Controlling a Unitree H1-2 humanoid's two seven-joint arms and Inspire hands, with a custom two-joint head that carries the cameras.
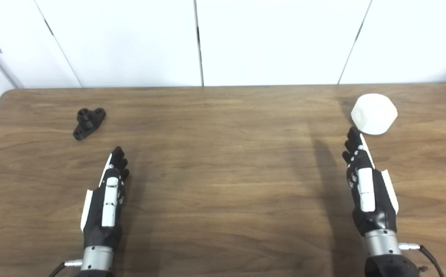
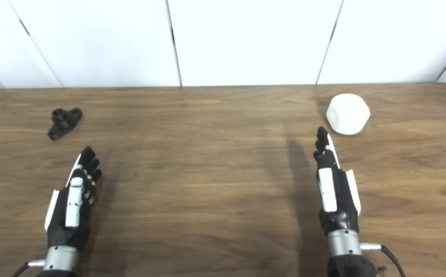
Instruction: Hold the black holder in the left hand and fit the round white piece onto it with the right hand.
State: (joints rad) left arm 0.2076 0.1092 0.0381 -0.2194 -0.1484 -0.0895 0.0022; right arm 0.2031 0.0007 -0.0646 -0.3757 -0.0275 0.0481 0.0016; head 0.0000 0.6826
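Observation:
The black holder (image 1: pixel 88 122) lies on the wooden table (image 1: pixel 223 173) at the far left, a small flat base with an upright stub. The round white piece (image 1: pixel 374 114) sits at the far right of the table. My left hand (image 1: pixel 107 196) is open and empty, fingers straight, a short way in front of and to the right of the holder. My right hand (image 1: pixel 365 181) is open and empty, its fingertips just short of the white piece, not touching it.
White wall panels (image 1: pixel 207 38) stand behind the table's far edge. The table's rounded left corner (image 1: pixel 11 92) is near the holder.

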